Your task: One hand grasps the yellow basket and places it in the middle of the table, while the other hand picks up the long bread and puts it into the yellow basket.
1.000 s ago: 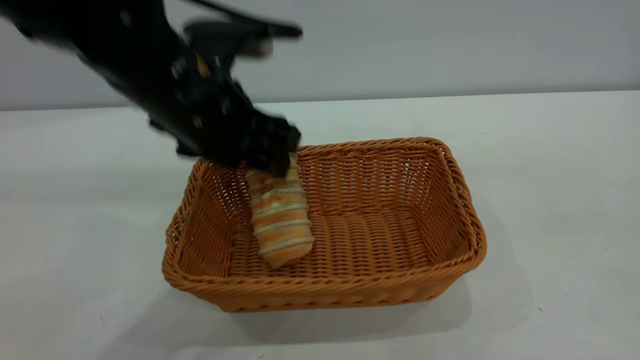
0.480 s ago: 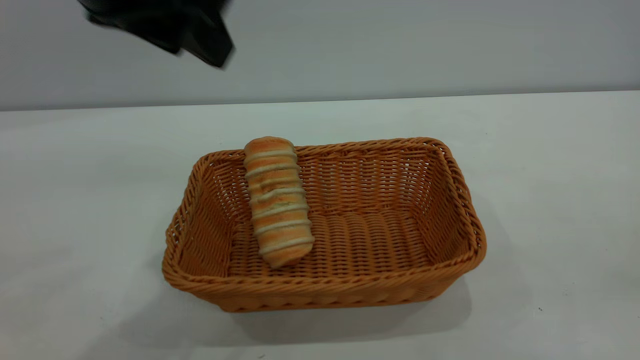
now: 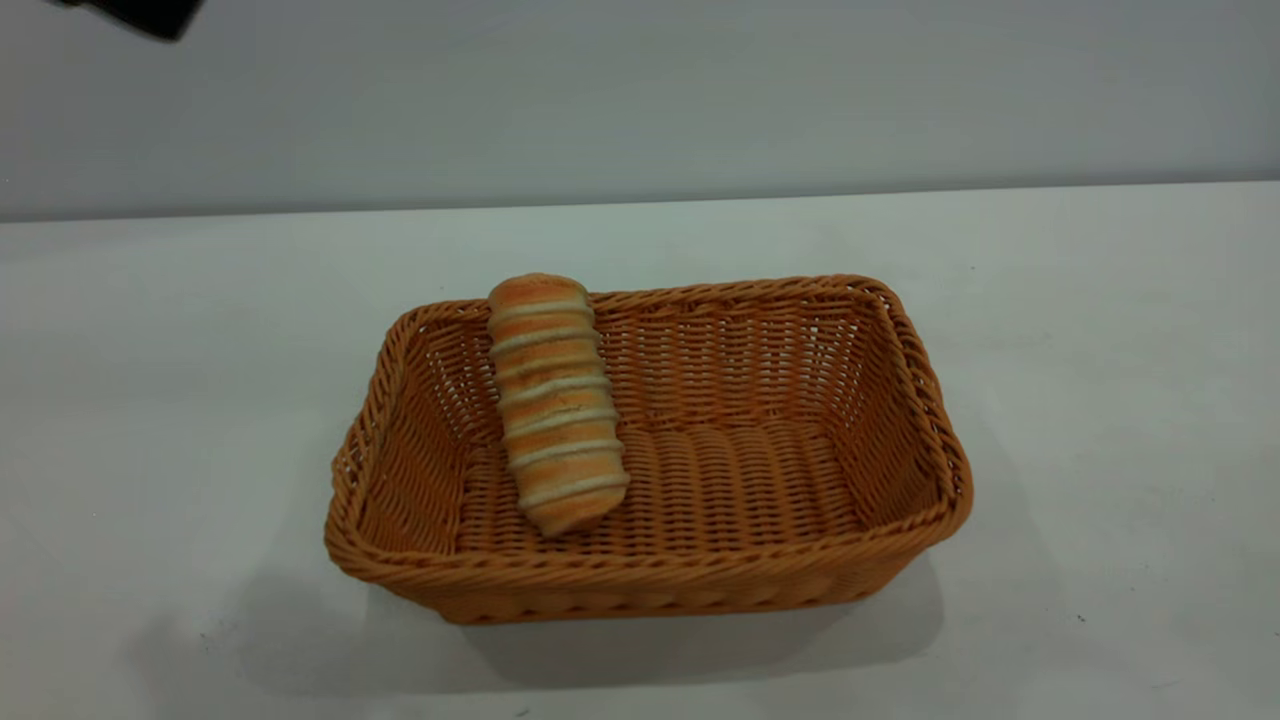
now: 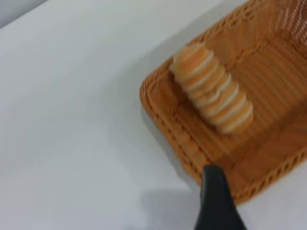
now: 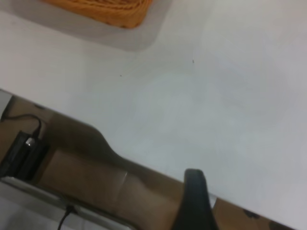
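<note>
The yellow basket (image 3: 780, 560) stands on the white table (image 3: 1100, 350). The long bread (image 3: 552, 400) lies inside it, one end on the basket floor and the other propped on the far rim. In the left wrist view the basket (image 4: 163, 120) and the bread (image 4: 213, 96) lie below and ahead of my left gripper, of which one dark finger (image 4: 213, 196) shows, holding nothing. A dark bit of the left arm (image 3: 140, 12) shows at the top left of the exterior view. My right gripper shows one finger (image 5: 194, 201) over the table edge, far from the basket corner (image 5: 120, 12).
The right wrist view shows the table's edge (image 5: 144, 165) with brown boards and cables (image 5: 29, 143) below it. A grey wall (image 3: 700, 90) runs behind the table.
My left gripper has let go of the bread and pulled up and away to the upper left, almost out of the exterior view. The bread and the basket stay still.
</note>
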Motion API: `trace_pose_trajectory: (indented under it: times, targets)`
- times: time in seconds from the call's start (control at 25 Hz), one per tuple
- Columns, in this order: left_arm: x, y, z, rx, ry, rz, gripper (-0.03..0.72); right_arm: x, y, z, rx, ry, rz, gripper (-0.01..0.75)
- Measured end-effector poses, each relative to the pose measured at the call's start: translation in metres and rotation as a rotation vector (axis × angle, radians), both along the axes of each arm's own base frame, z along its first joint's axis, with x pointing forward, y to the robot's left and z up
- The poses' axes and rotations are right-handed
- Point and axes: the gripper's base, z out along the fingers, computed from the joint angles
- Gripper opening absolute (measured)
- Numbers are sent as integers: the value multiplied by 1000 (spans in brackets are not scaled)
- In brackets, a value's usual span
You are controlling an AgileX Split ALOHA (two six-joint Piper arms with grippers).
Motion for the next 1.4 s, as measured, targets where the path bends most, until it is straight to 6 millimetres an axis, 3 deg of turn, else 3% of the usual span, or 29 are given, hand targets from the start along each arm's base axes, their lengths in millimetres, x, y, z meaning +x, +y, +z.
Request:
trace_pose_trajectory:
  times: [0.88,1.2,1.4]
  targets:
    - [-147,87,-28,8,26,32,526,-5,-8,0,-39,-72,-22,589]
    - [-187,111,-38,-107,-75,75,526,-5,-8,0,-39,-72,-22,589]
    - [-201,120,-43,-115,-100,85,526,-5,-8,0,-39,-72,-22,589]
